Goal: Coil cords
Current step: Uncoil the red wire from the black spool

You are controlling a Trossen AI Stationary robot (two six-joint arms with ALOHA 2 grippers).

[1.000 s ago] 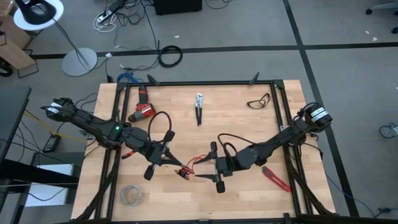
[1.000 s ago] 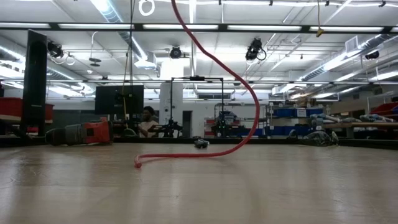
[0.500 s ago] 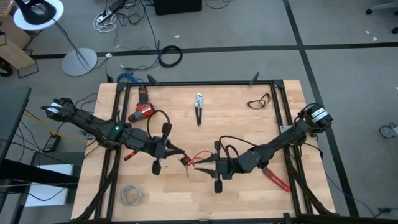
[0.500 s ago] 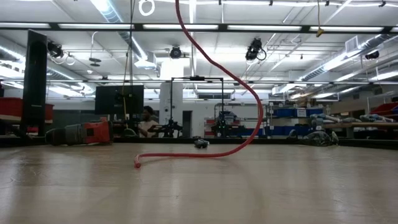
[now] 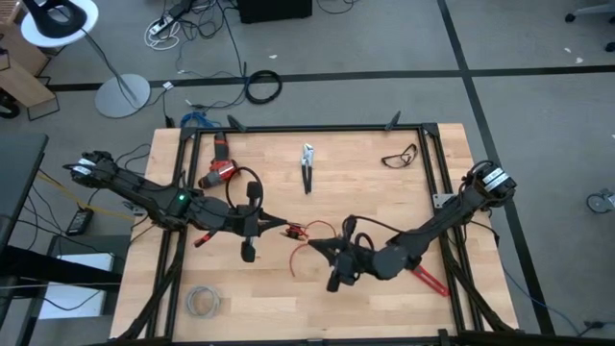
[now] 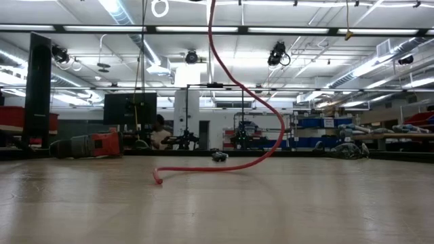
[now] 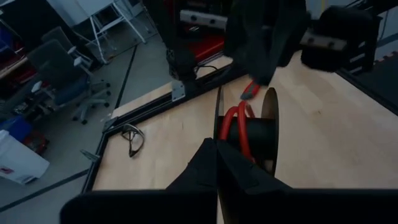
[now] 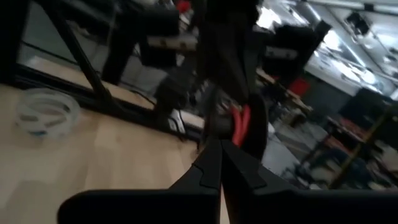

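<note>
Red wire (image 5: 306,240), mid-table: thin, light and limp, judged springy enough to uncurl, so best pinched close to a turn. Its free end lies on the wood while a loop rises between the arms. Right gripper (image 5: 338,259), reaching in from the near right, fingers pressed together at the wire's raised part. Left gripper (image 5: 279,229), just beyond, pinches the rim of the wire's spool.
</note>
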